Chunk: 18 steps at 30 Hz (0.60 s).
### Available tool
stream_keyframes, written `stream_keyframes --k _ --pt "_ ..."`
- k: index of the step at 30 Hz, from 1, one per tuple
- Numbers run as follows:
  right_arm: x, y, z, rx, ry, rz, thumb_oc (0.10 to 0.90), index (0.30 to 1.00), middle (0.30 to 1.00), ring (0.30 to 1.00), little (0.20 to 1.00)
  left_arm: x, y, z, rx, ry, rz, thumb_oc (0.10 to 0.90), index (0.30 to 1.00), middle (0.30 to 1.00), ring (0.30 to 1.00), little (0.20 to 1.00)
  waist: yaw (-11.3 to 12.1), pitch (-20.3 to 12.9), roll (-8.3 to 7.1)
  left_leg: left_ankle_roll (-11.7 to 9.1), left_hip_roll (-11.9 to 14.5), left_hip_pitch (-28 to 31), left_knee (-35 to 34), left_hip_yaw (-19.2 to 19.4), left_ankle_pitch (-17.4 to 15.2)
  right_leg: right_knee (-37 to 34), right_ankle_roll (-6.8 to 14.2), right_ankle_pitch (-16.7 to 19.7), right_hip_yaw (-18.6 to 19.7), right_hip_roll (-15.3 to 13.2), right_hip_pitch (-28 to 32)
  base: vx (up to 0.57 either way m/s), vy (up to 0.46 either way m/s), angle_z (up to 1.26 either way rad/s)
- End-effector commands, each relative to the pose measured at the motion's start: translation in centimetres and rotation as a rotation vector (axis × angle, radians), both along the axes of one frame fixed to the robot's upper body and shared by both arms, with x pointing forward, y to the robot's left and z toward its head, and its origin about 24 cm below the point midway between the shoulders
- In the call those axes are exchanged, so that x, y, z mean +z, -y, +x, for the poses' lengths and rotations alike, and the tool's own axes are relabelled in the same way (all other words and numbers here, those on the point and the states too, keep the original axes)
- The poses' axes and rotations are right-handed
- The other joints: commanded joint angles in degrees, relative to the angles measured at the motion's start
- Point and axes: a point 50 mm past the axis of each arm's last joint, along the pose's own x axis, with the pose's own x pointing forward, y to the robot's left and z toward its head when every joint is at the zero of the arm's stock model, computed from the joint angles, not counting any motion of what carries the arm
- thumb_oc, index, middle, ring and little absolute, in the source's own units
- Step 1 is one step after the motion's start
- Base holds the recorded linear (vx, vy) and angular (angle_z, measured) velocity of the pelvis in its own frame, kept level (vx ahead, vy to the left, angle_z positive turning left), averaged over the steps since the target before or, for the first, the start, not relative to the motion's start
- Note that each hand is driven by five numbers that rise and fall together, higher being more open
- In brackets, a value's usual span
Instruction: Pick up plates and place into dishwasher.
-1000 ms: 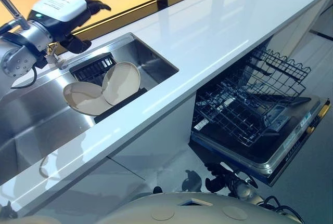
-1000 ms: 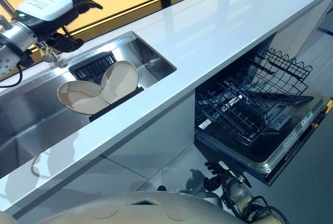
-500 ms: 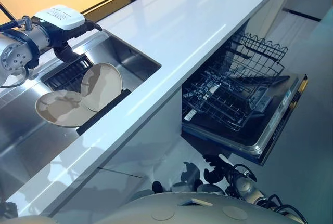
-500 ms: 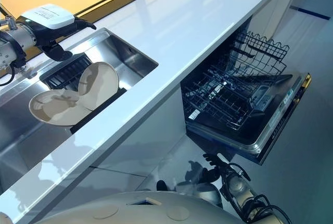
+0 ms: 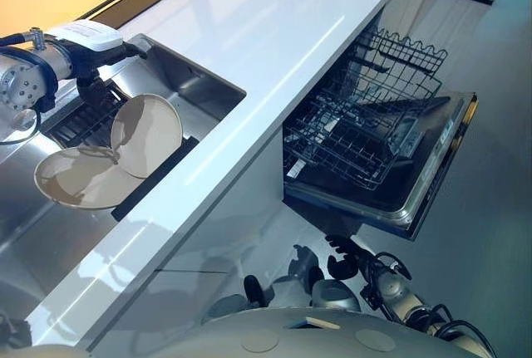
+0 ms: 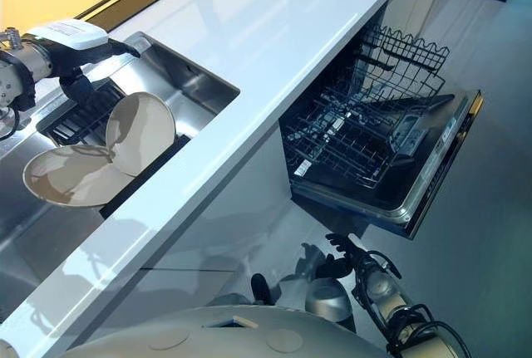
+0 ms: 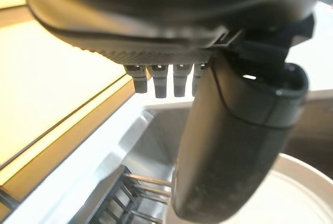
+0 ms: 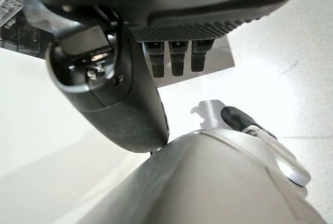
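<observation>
White counter, sink with plates; left hand above, fingers straight, empty.

Both eye views look down across the sink; wrist views sit close behind each hand's fingers.

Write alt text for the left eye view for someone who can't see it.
The robot's left hand reaches over a steel sink where two beige plates lean in a black rack. A white countertop runs diagonally; below it, an open dishwasher shows its wire racks pulled out.
</observation>
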Motion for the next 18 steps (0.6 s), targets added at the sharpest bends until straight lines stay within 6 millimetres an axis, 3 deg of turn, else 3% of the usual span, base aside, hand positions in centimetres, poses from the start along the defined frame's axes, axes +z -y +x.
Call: stream_keyframes --k 1,18 --pt "-0.4 3.0 -3.7 0.011 -0.117 -0.096 0.8 0.9 0.9 0.9 0.9 8.6 -0.7 0.1 0.087 0.299 -0.123 0.8 0.9 0.9 0.9 0.9 -1.3 -1.1 1.67 4.7 -5.3 -0.3 5.8 0.9 -10.2 7.2 7.0 0.4 0.8 -0.2 -7.1 0.0 0.022 -0.09" --pt "-0.3 3.3 -3.5 0.009 -0.102 -0.105 0.8 0.9 0.9 0.9 0.9 7.1 0.5 1.7 0.087 0.273 -0.216 0.8 0.9 0.9 0.9 0.9 -2.9 0.5 1.43 4.9 -5.9 -1.6 7.4 2.0 -10.9 7.8 7.1 1.3 2.0 -0.8 -9.0 0.01 0.006 -0.05"
